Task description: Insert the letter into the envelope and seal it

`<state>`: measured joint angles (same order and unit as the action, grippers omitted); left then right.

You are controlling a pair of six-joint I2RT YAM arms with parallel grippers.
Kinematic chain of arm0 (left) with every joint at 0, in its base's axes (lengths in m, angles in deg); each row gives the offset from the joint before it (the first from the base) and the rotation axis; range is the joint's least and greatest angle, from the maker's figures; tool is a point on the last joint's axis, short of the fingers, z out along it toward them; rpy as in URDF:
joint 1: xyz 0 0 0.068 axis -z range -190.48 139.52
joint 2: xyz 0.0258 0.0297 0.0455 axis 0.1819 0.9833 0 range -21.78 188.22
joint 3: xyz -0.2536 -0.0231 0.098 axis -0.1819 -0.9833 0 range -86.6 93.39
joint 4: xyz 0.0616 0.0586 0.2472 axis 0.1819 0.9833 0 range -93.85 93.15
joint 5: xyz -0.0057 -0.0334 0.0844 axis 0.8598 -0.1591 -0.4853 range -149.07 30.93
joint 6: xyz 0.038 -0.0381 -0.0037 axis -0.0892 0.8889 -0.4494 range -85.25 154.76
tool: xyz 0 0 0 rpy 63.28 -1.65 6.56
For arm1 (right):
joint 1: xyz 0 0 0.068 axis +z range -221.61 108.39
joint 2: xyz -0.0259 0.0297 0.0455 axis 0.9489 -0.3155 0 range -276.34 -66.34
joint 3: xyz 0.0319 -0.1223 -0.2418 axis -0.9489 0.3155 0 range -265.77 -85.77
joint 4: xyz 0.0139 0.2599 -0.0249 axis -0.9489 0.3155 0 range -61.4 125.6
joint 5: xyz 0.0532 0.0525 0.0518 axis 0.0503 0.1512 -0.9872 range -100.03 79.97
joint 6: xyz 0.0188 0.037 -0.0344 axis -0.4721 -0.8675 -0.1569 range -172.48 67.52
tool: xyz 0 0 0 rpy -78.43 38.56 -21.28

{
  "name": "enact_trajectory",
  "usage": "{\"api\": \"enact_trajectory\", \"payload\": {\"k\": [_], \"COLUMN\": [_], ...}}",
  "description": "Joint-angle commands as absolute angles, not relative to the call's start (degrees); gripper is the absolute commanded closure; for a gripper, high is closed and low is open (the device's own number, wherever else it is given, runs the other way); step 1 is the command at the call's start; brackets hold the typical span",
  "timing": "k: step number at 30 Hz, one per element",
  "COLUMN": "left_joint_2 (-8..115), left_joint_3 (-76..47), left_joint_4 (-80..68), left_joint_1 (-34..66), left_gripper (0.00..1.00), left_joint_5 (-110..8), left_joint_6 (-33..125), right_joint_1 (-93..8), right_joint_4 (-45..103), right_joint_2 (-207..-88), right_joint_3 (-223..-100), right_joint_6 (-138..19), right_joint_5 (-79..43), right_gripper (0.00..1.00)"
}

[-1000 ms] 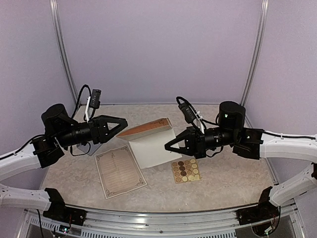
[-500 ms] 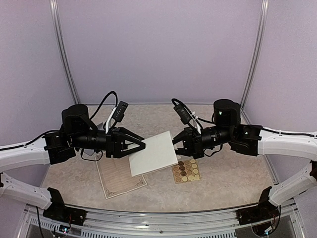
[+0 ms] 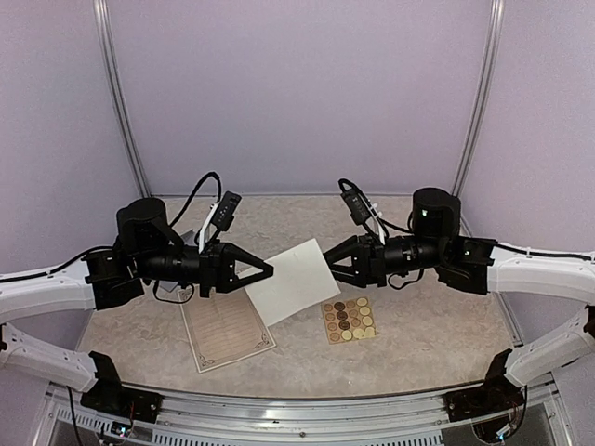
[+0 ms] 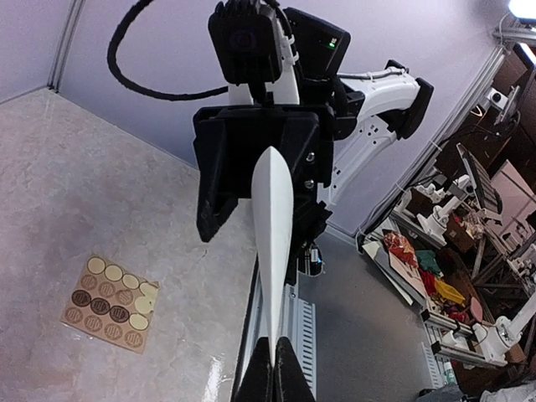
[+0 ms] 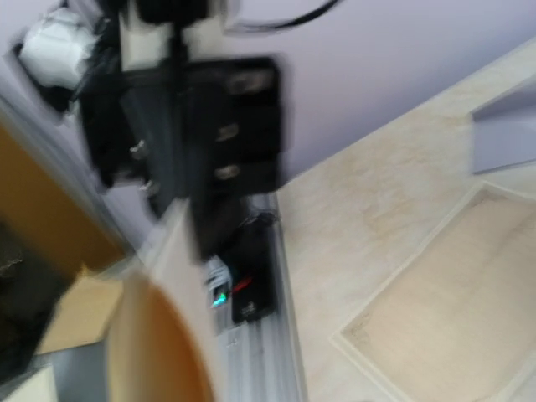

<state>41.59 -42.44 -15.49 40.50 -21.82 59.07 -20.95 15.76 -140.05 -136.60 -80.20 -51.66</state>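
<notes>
The envelope (image 3: 293,282) hangs in the air above the table, pale side up, between the two arms. My left gripper (image 3: 270,271) is shut on its left edge. In the left wrist view the envelope (image 4: 274,243) runs edge-on away from the pinched fingertips (image 4: 266,373). My right gripper (image 3: 331,266) stands open at the envelope's right edge, its fingers spread apart. The blurred right wrist view shows the envelope's orange lining (image 5: 159,352) close up, without my own fingers. The letter (image 3: 225,327), a cream sheet with a printed border, lies flat on the table under the left arm.
A tan sheet of round stickers (image 3: 349,319) lies on the table below the right gripper, also visible as the sticker sheet (image 4: 109,291). A small grey piece (image 5: 502,130) rests beyond the letter (image 5: 452,301). Lavender walls and metal posts enclose the table.
The left gripper has shut on the envelope's left edge. The right gripper has opened, let go of the right edge, and drawn back slightly. The envelope stays lifted off the table.
</notes>
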Motion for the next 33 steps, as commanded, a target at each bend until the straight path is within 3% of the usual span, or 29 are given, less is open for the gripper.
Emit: {"api": "enact_trajectory", "payload": {"k": [1, 3, 7, 13, 21, 25, 27, 31, 33], "left_joint_2": [38.5, 36.5, 33.5, 32.4, 34.1, 34.4, 34.4, 34.5, 34.6], "left_joint_3": [-46.6, -49.5, -54.3, -57.3, -57.1, -57.1, -57.1, -57.2, -57.1], "left_joint_4": [-26.6, -33.1, -43.4, -51.9, -52.5, -52.5, -52.2, -50.4, -49.0], "left_joint_1": [40.7, 40.8, 41.1, 41.5, 42.9, 43.3, 43.3, 43.4, 43.4], "left_gripper": [1.00, 1.00, 1.00, 1.00, 1.00, 1.00, 1.00, 1.00, 1.00], "left_joint_5": [-27.7, -32.8, -43.5, -47.9, -47.6, -47.4, -47.3, -47.2, -46.9], "left_joint_6": [62.9, 65.4, 69.6, 72.4, 73.2, 72.9, 72.9, 72.2, 71.7], "right_joint_1": [-23.6, -23.5, -22.0, -16.9, -13.2, -13.0, -13.0, -13.0, -13.0], "right_joint_4": [0.8, -4.5, -14.1, -23.7, -26.8, -30.9, -33.5, -38.0, -38.8], "right_joint_2": [-134.6, -133.2, -132.5, -137.4, -150.1, -154.9, -156.6, -158.1, -158.1], "right_joint_3": [-128.7, -125.6, -121.1, -121.6, -132.7, -136.2, -137.2, -137.8, -137.5], "right_joint_6": [-89.4, -92.5, -96.6, -97.6, -97.8, -99.9, -101.0, -102.2, -101.8], "right_joint_5": [-44.9, -40.8, -33.8, -30.2, -33.4, -36.4, -37.2, -37.1, -36.1], "right_gripper": [0.44, 0.29, 0.13, 0.07, 0.09, 0.16, 0.25, 0.57, 0.79]}}
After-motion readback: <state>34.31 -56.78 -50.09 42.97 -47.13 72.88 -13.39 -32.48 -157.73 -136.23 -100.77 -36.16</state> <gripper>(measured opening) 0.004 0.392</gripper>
